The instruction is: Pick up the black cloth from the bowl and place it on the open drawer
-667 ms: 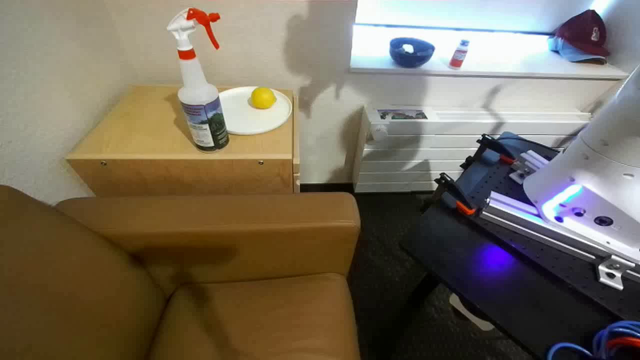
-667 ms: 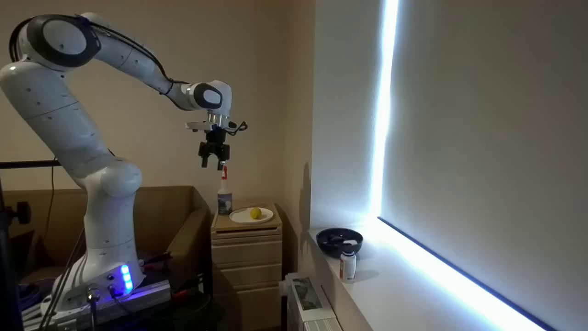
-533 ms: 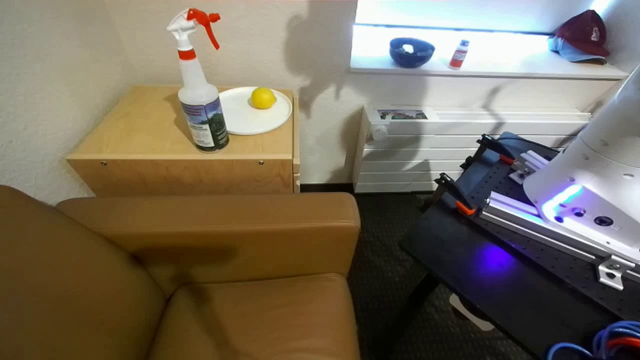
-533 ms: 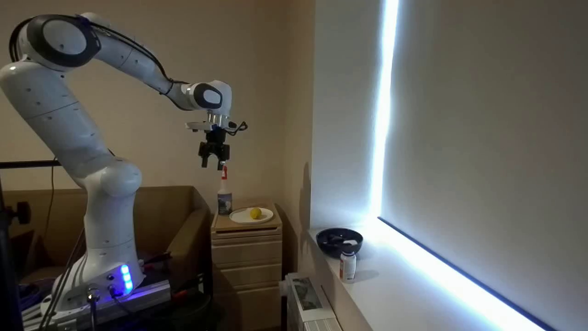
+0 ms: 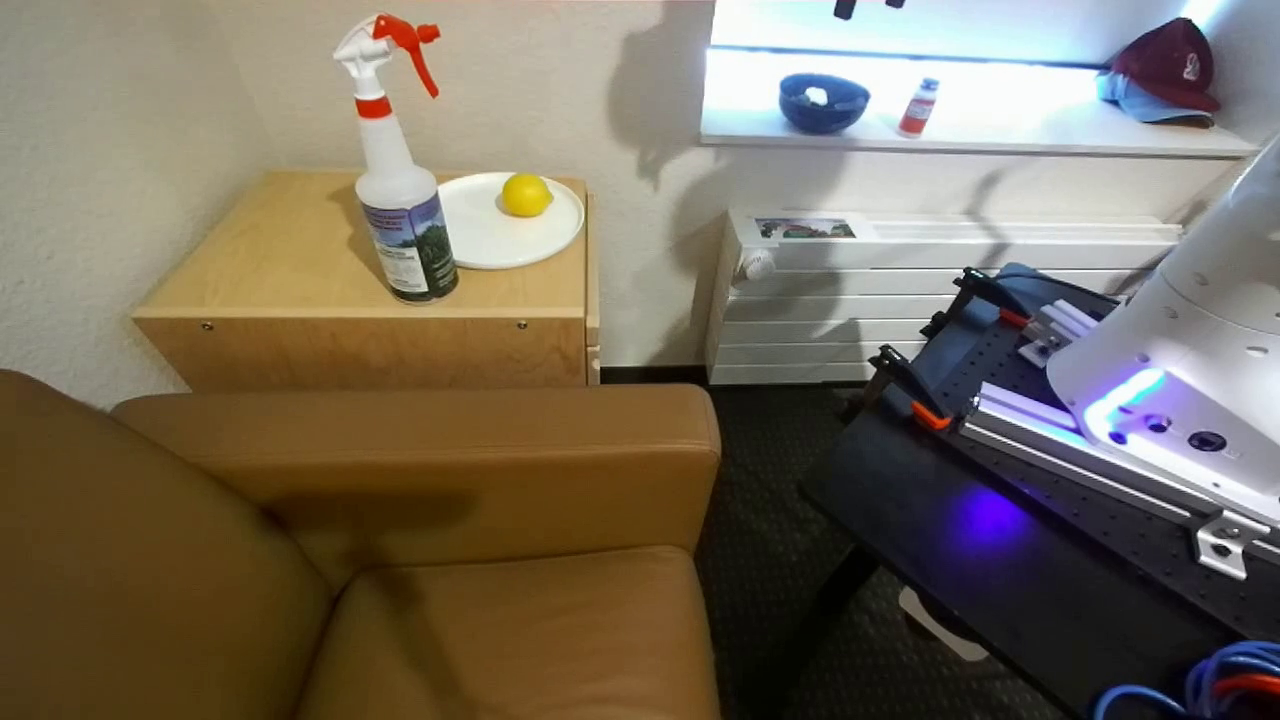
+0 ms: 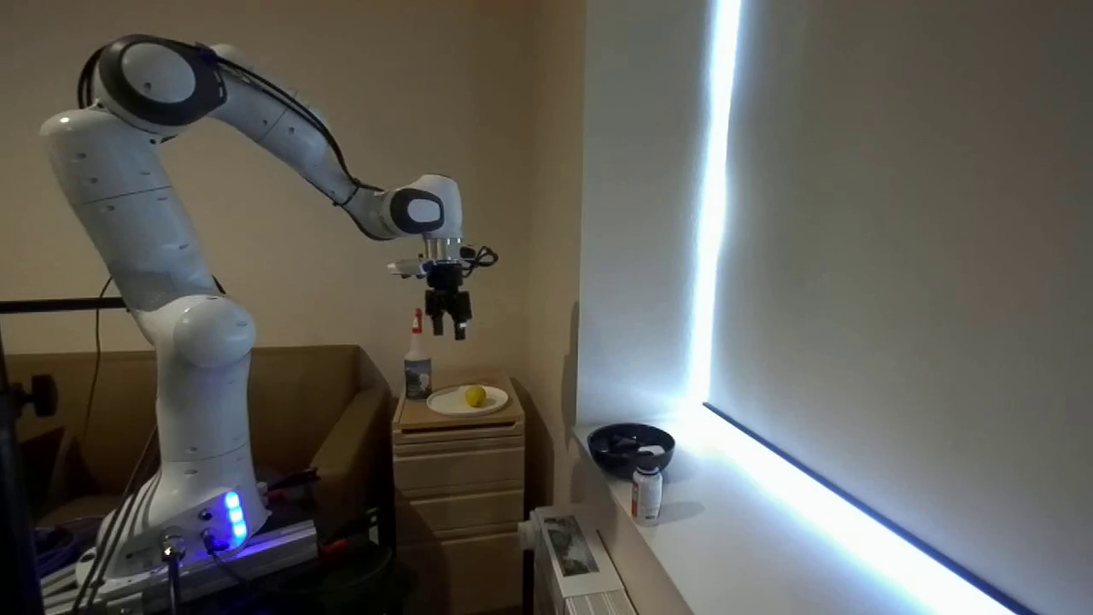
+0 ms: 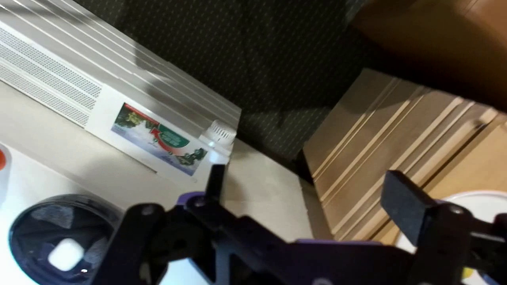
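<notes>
The gripper (image 6: 449,331) hangs fingers-down in mid-air, its two fingers (image 7: 404,202) well apart, with wall (image 7: 269,190) and wooden cabinet (image 5: 370,350) showing through the gap in the wrist view. Lower than it, out past one finger, is the dark bowl (image 5: 825,120) on the windowsill (image 5: 1020,125). The black cloth (image 6: 622,444) appears to be inside that bowl, well below the fingertips; dark on dark, it shows poorly, so I take the shapes there for it with some reserve. A white piece (image 7: 66,254) sits in the bowl too. Near the bowl, also lower than the gripper, a small bottle (image 5: 918,108) stands upright on the windowsill, and farther along rests a maroon cap (image 5: 1165,70). Beneath the gripper's level, under the windowsill, runs the radiator (image 5: 960,300). The cabinet, with its stack of drawers (image 6: 459,472), lies below and toward the opposite finger from the bowl. On its top a white plate (image 5: 490,235) holds a lemon (image 5: 525,195), and a spray bottle (image 5: 405,235) stands upright just beside the plate. A brown sofa (image 5: 420,430) stands low beside the cabinet.
</notes>
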`<action>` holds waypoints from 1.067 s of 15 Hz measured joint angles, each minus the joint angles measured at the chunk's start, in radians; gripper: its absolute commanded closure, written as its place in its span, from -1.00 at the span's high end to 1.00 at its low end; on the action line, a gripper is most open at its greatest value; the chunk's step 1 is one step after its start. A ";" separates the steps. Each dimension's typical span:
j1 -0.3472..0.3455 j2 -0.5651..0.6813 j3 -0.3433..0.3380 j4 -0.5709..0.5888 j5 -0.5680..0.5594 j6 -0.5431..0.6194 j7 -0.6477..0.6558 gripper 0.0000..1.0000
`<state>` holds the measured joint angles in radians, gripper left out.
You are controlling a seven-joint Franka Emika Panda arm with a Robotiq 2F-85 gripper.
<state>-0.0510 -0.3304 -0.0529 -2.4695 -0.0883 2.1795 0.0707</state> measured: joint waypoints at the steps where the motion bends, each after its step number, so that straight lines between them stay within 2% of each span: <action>1: -0.034 0.038 -0.028 0.002 -0.008 0.060 0.004 1.00; 5: -0.149 0.172 -0.157 0.030 0.001 0.262 0.007 1.00; 7: -0.173 0.223 -0.201 0.066 0.075 0.247 0.006 1.00; 10: -0.174 0.234 -0.207 0.090 0.121 0.211 0.008 1.00; 12: -0.174 0.236 -0.205 0.089 0.106 0.242 0.028 1.00; 16: -0.182 0.329 -0.214 0.107 0.089 0.530 0.159 1.00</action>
<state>-0.2330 -0.0010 -0.2671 -2.3626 0.0005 2.7099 0.2296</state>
